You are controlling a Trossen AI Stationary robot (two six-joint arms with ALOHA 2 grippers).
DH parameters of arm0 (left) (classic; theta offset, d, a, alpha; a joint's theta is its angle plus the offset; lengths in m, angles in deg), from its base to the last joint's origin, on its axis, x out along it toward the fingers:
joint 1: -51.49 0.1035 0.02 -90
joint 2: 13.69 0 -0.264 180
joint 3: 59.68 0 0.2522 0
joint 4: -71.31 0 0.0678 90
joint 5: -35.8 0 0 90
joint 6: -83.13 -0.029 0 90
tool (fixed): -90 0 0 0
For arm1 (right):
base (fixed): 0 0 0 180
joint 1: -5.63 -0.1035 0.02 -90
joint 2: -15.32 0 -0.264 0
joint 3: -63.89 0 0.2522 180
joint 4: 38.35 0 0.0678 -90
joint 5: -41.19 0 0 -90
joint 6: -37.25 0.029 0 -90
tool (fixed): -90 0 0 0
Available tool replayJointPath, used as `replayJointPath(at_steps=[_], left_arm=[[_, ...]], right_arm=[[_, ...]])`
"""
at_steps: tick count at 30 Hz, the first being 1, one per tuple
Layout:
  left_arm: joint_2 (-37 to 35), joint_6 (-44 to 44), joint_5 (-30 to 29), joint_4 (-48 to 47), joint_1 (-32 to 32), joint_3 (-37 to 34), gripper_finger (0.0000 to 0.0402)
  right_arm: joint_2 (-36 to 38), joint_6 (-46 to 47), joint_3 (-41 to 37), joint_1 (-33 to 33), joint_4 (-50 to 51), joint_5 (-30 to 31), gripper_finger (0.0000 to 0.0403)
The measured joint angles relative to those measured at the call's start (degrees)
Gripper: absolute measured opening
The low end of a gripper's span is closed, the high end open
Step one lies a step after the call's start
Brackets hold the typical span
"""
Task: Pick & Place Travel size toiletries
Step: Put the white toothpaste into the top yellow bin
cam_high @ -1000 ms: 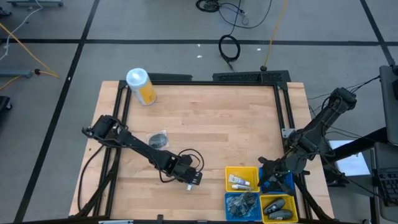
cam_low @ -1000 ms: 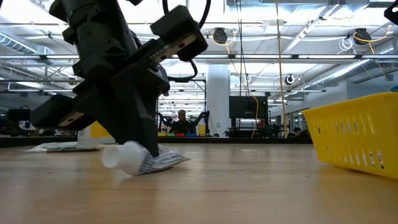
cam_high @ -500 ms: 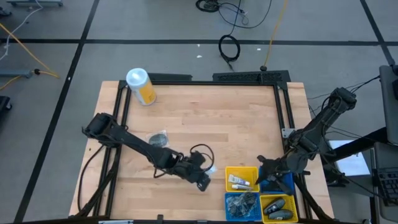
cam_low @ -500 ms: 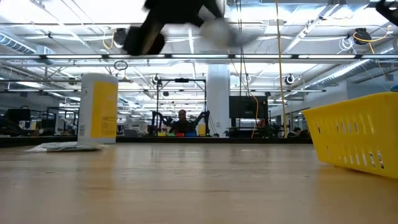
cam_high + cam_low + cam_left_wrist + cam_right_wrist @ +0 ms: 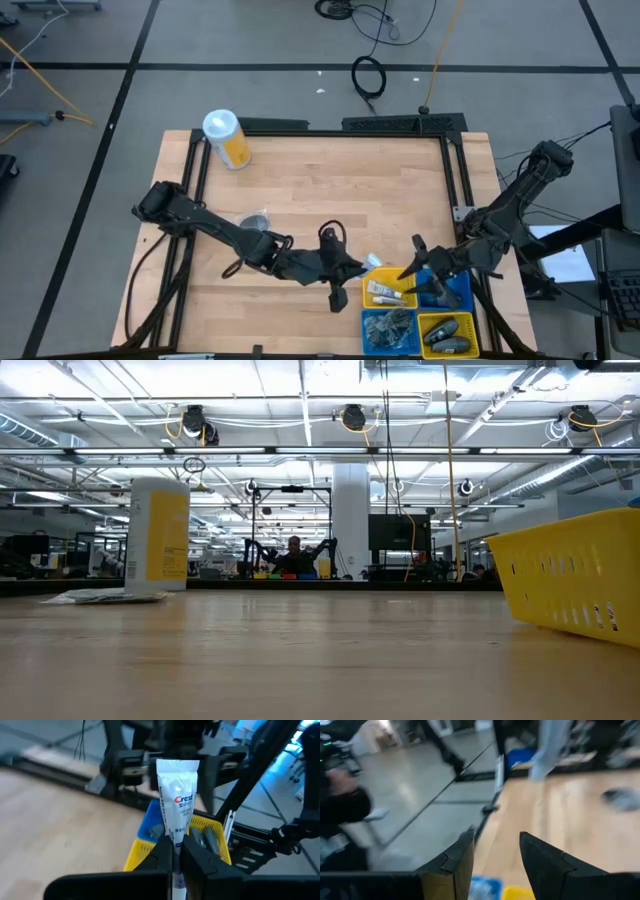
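two arms over a wooden table (image 5: 330,190). left gripper (image 5: 174,854): stretched toward the bins at the table's near right corner, fingers (image 5: 161,851) clamped tight on the lower end of a white toothpaste tube (image 5: 177,800), which stands upright between them with its crimped end up; in the high view the tube (image 5: 372,262) shows just beside the rim of the yellow bin (image 5: 388,286).

right gripper (image 5: 422,262): held over the bin cluster, beside the blue bin (image 5: 452,290); its fingers (image 5: 455,857) stand parted with nothing between them.

bins, four in a square block: yellow bin holding small white tubes (image 5: 384,292); blue bin beside it; a second blue bin (image 5: 390,331) holding dark items too small to tell apart; a second yellow bin (image 5: 447,335) holding dark oval bottles (image 5: 450,332).

other stock: one yellow canister with white lid (image 5: 226,138) standing at the table's far left corner, upright-looking in the low view (image 5: 158,538); one flat grey packet (image 5: 254,221) on the table left of centre, partly under the left arm.
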Motion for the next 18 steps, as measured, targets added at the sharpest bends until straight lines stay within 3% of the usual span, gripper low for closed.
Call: replayJointPath(at_steps=[7,18], left_arm=[[0.0,-9.4,-1.5,4.1,0.0,0.0,0.0006],[0.0,-14.5,-9.9,5.5,0.1,0.0,0.0004]], right_arm=[[0.0,-7.0,0.0,0.0,-1.9,13.6,0.0150],[-6.0,-19.8,0.0,2.8,-20.8,14.6,0.0150]])
